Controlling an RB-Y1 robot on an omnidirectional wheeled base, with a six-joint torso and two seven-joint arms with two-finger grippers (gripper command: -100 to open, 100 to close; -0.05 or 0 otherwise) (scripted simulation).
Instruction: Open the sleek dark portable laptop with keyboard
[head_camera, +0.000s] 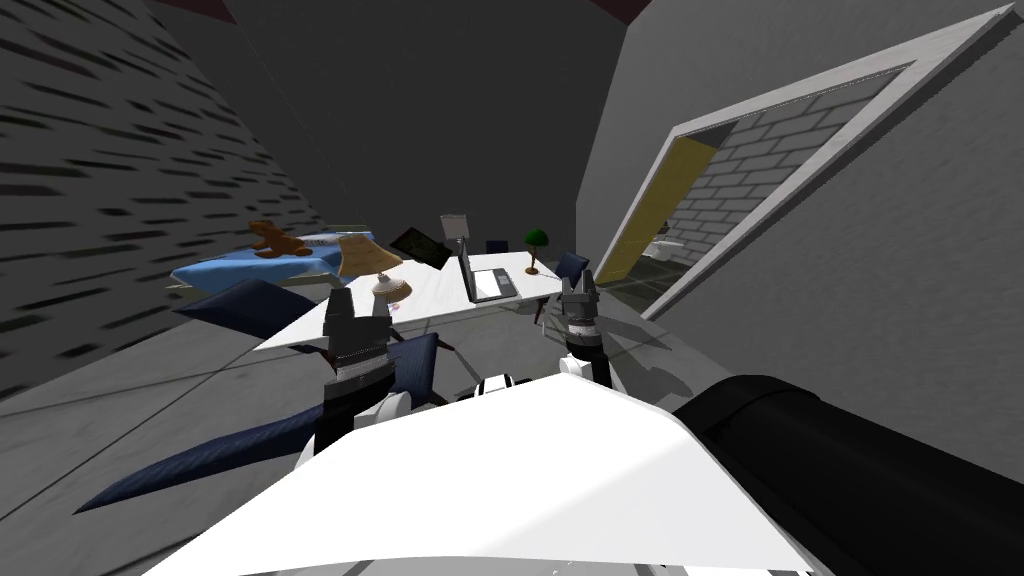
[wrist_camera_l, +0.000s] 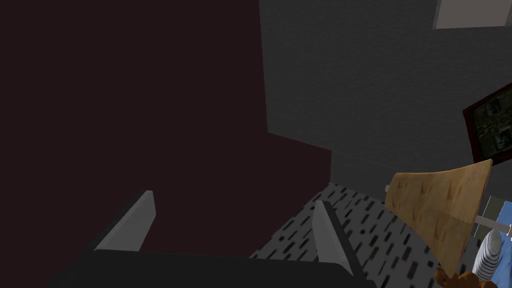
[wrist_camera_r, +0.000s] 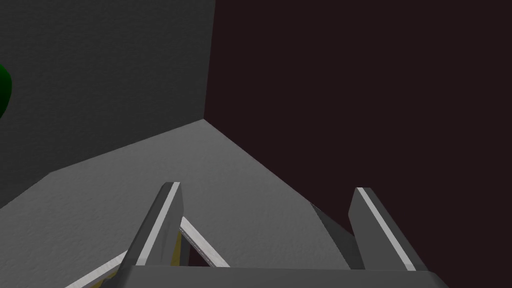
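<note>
A grey-walled room opens ahead of us, its white worktop (head_camera: 440, 292) carrying the laptop (head_camera: 490, 283) near the far right end, well apart from our 2 grippers; the lid looks raised already, though too small to be sure, so we judge the approach and reach are not yet done. Our left gripper (wrist_camera_l: 234, 197) and right gripper (wrist_camera_r: 267, 186) hang spread wide and empty. The head view gives us the laptop, whereas the left wrist view brings a tan lamp shade (wrist_camera_l: 440, 215) close and the right wrist view catches a green edge (wrist_camera_r: 3, 92)
</note>
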